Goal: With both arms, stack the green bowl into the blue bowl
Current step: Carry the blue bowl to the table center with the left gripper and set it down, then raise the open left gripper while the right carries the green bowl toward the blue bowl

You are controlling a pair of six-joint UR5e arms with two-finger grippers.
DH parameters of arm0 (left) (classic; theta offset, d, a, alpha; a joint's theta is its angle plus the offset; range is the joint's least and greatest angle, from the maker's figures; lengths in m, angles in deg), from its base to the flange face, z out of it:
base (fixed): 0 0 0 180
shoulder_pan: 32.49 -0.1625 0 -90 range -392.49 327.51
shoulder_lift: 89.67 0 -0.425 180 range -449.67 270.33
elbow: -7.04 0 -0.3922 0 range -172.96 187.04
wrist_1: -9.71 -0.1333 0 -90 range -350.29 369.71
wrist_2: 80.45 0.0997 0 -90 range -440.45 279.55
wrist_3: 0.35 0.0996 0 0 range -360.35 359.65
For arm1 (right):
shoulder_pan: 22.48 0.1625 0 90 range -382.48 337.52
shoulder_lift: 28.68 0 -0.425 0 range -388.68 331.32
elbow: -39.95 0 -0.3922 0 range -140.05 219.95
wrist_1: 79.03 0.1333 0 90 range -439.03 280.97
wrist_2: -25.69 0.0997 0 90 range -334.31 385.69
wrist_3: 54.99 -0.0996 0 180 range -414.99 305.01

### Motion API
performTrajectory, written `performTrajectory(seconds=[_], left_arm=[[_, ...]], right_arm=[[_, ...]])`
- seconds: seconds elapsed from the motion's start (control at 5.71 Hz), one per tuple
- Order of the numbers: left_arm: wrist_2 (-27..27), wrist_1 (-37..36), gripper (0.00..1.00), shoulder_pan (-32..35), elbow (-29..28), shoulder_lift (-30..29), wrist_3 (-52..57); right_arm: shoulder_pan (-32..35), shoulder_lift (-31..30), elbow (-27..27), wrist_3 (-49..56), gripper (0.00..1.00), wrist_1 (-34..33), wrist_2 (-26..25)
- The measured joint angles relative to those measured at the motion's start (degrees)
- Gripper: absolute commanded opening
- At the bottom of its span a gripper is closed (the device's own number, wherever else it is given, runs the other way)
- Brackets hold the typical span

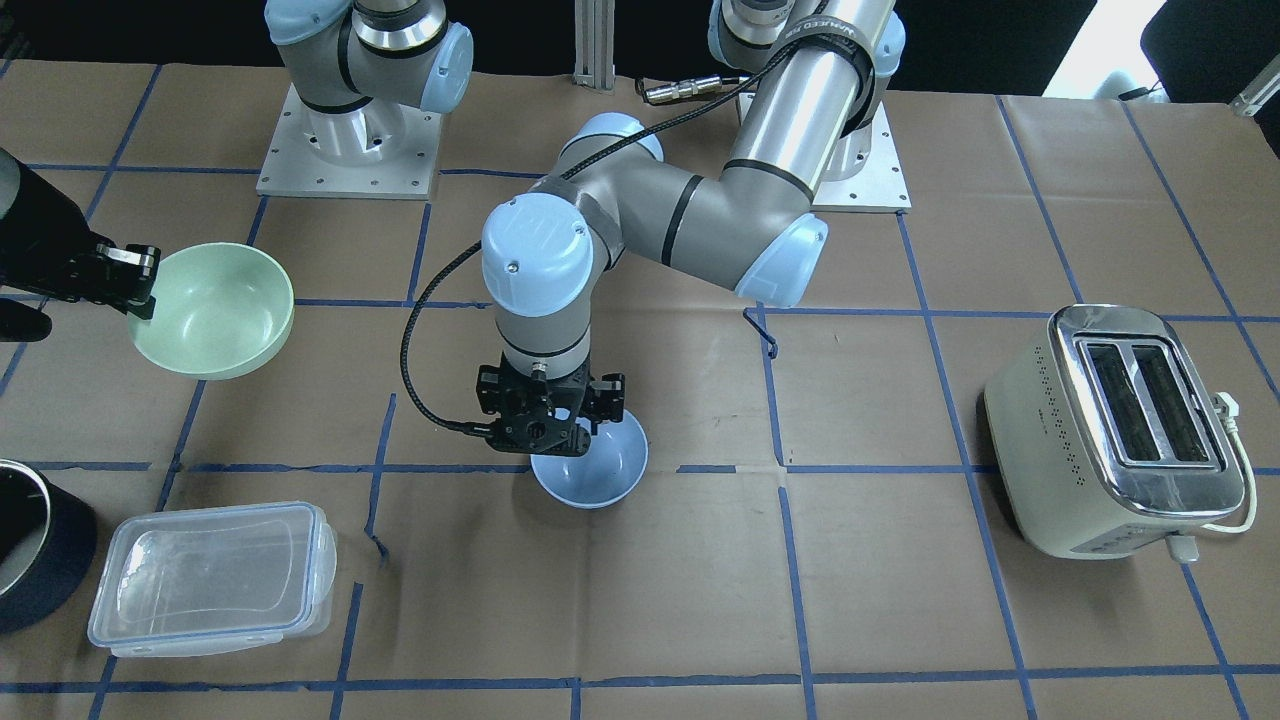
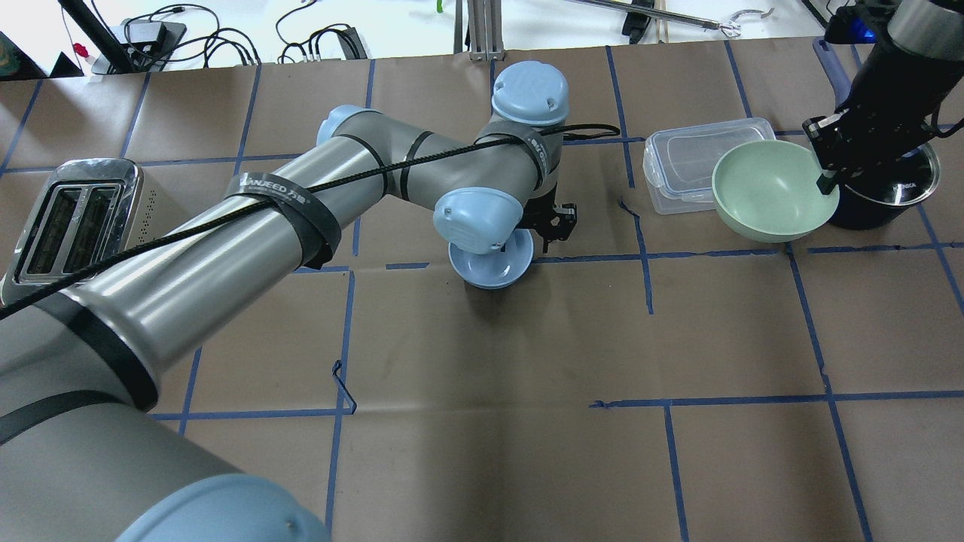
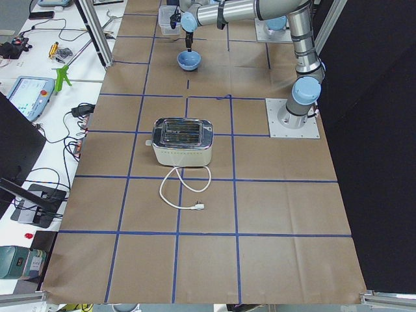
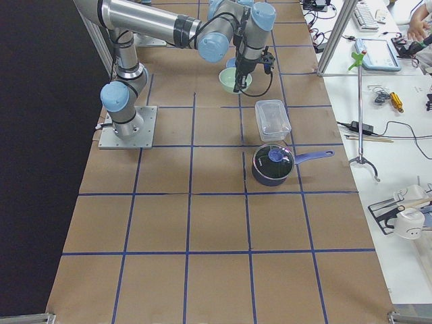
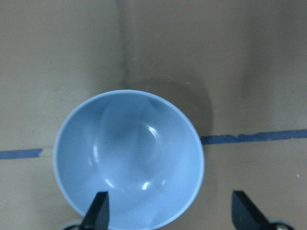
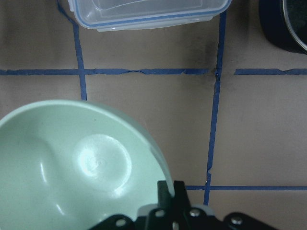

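Blue bowl sits upright and mouth-up on the paper-covered table, near the middle, where either arm can reach it. The left gripper hangs over the bowl's edge on the green bowl's side with its jaws spread wide. One finger shows over the bowl's inside and the other outside its wall. The outer one is clear of the rim; whether the inner one touches it cannot be told. The pose suits a rim grasp on the receiving half of the stack, but whether the grasp is still to come or already over, and what it is for, cannot be told.

Farther out on the robot's right, well apart from the blue one, the green bowl is pinched at its rim by the right gripper, jaws closed on the wall. The bowl tilts and appears raised off the table. A rim hold leaves its underside free, which suits lowering it into another bowl of the same size.

Beyond it lies a clear lidded container, with a dark saucepan behind the right gripper. A toaster stands at the opposite end. The stacking itself is not yet done.
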Motion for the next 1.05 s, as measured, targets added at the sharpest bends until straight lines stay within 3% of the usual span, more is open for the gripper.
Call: performTrajectory(seconds=[0.53, 0.7, 1.05], left_arm=[[-0.8, 24.1, 0.98, -12.8, -0.1, 17.7, 18.4], [-0.6, 28.9, 0.98, -17.2, 0.2, 22.1, 22.0], [-0.7, 29.1, 0.98, -20.9, 1.8, 25.6, 24.2]], right_arm=[[5.4, 1.2, 0.0, -9.6, 0.07, -1.7, 1.2], [11.1, 2.8, 0.0, -16.9, 0.08, -4.5, 3.0], [22.2, 5.7, -0.1, -32.3, 0.07, -9.7, 8.5]])
